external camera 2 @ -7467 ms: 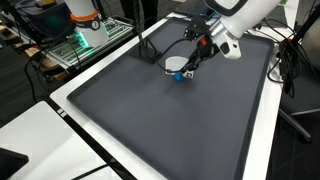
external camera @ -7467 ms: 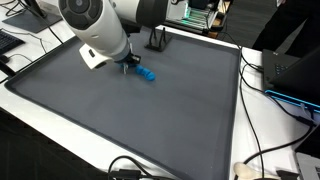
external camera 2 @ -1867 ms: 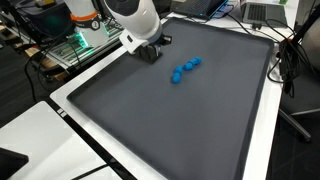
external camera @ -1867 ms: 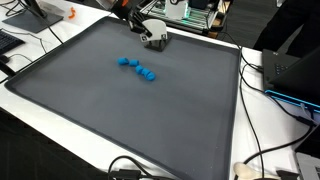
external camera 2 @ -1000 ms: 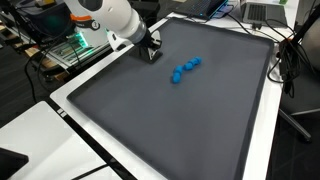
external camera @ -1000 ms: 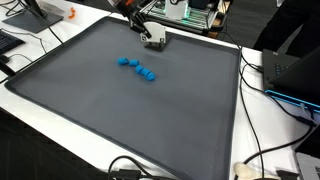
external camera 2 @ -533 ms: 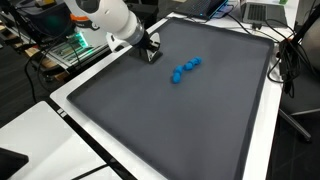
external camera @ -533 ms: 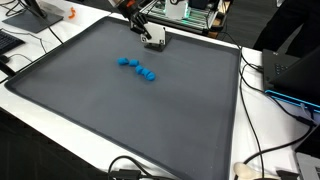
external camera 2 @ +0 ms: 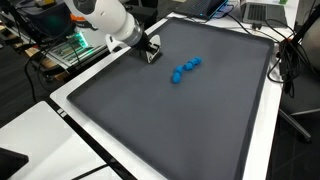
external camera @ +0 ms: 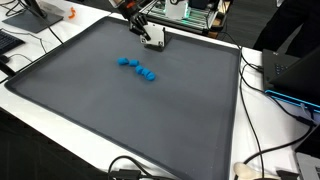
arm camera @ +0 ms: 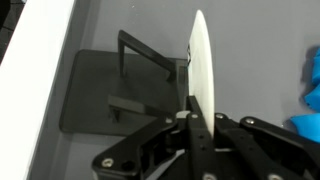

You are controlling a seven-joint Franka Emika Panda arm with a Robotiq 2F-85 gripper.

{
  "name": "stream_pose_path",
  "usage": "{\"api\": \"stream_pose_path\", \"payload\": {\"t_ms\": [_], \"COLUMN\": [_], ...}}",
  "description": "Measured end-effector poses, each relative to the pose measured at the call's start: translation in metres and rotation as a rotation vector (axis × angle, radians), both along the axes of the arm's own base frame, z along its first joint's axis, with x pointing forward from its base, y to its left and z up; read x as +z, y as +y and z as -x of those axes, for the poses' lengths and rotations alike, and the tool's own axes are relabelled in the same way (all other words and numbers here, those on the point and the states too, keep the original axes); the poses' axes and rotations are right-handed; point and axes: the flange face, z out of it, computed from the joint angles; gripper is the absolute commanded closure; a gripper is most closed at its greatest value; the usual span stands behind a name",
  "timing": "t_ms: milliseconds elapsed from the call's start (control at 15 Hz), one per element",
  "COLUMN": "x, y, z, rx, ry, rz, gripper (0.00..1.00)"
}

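The pincer (arm camera: pixel 195 128) is pinching a white plate (arm camera: pixel 200 70). In the wrist view the plate stands upright and is seen edge-on, as a thin white sliver. Its lower edge is seated between the two black fingers (arm camera: pixel 160 150).

Position: in one exterior view the pincer (external camera: pixel 148 32) (external camera 2: pixel 148 46) sits at the far edge of the worktop (external camera: pixel 150 125) (external camera 2: pixel 180 125), in the other at the left edge, low over the dark mat. In an exterior view the white plate (external camera: pixel 155 43) shows just below the black finger assembly.

A black wire rack (arm camera: pixel 110 95) lies directly past the plate in the wrist view. It consists of a flat dark base with thin wire uprights. The plate edge lines up with one end of the uprights. Whether the plate touches the rack cannot be determined. In an exterior view the rack (external camera 2: pixel 154 56) is largely covered by the pincer.

A cluster of small blue pieces (external camera: pixel 138 67) (external camera 2: pixel 185 68) lies on the mat, near the pincer but clear of both the pincer and the rack. Some blue pieces enter the wrist view at its right edge.

The mat rests on a white table surface (external camera: pixel 270 130). Cables (external camera: pixel 262 150) run along one side of that surface.
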Motion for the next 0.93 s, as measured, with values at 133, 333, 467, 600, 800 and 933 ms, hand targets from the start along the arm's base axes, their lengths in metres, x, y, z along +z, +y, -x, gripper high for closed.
{"api": "stream_pose_path", "payload": {"t_ms": [133, 333, 467, 600, 800, 933], "x": [-0.0022, -0.0045, -0.0047, -0.0047, -0.0055, -0.0071], "y": [-0.0006, -0.0005, -0.0006, -0.0009, -0.0005, 0.0002], "z": [0.0021, 0.0043, 0.0042, 0.0037, 0.0039, 0.0058], "rx": [-0.004, -0.007, -0.020, -0.038, -0.052, -0.052], "ry": [-0.001, 0.000, -0.004, -0.009, -0.013, -0.011], "rz": [0.012, 0.021, 0.020, 0.018, 0.020, 0.025], "gripper": [0.99, 0.99, 0.99, 0.99, 0.99, 0.99]}}
